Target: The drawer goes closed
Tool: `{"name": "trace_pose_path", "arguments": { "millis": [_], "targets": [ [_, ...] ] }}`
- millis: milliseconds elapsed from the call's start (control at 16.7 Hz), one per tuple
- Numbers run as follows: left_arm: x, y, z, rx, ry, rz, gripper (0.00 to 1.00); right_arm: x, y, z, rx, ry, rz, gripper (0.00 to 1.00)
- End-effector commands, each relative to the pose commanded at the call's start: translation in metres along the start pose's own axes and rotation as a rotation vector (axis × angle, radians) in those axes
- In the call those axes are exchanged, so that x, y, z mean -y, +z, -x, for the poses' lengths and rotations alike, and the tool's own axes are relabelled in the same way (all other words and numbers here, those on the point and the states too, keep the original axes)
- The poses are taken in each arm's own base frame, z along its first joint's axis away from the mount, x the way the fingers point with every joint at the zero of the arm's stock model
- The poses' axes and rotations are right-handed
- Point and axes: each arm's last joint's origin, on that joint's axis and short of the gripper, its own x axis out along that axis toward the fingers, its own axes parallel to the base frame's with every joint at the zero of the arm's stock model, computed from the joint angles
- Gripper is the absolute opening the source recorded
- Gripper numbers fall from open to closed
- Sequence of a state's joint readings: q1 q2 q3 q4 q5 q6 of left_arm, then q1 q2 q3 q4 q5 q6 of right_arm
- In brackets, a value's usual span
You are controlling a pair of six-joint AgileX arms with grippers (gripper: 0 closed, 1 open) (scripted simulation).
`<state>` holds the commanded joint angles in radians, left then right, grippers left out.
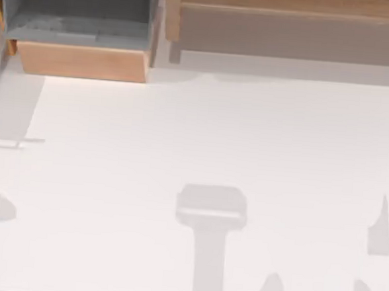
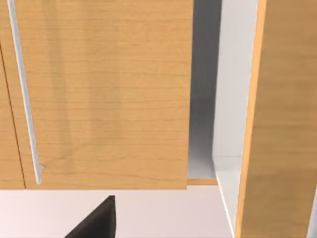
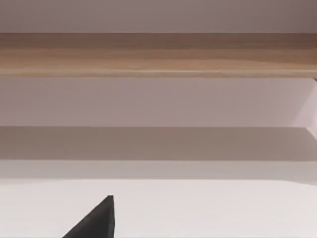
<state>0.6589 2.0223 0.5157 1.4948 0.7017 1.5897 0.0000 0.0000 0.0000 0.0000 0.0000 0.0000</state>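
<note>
Clearly, the drawer (image 1: 83, 61) is sitting pulled out at the worktop's (image 1: 202, 139) ten o'clock; the left gripper (image 2: 96, 223) is facing its front panel, finger state indiscernible, and a square, steady push looks best.

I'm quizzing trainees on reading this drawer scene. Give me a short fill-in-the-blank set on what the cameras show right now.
1. In the top view, the drawer sits at the table's far ____ corner.
2. The drawer stands ____, its grey inner floor exposed.
3. To the drawer's right in the top view runs a long wooden ____.
4. In the left wrist view, a slim ____ handle crosses the tan front panel.

Missing words: left; open; shelf; metal
</note>
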Motion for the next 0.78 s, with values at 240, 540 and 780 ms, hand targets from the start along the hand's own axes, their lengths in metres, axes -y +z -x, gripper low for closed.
{"name": "trace_pose_path", "arguments": {
  "millis": [240,540,780],
  "targets": [
    [0.0,0.0,0.0,0.0,0.0,0.0,0.62,0.0,0.0,0.0,0.0,0.0,0.0,1.0],
    [0.0,0.0,0.0,0.0,0.0,0.0,0.25,0.0,0.0,0.0,0.0,0.0,0.0,1.0],
    [0.0,0.0,0.0,0.0,0.0,0.0,0.0,0.0,0.0,0.0,0.0,0.0,0.0,1.0]
  ]
}}
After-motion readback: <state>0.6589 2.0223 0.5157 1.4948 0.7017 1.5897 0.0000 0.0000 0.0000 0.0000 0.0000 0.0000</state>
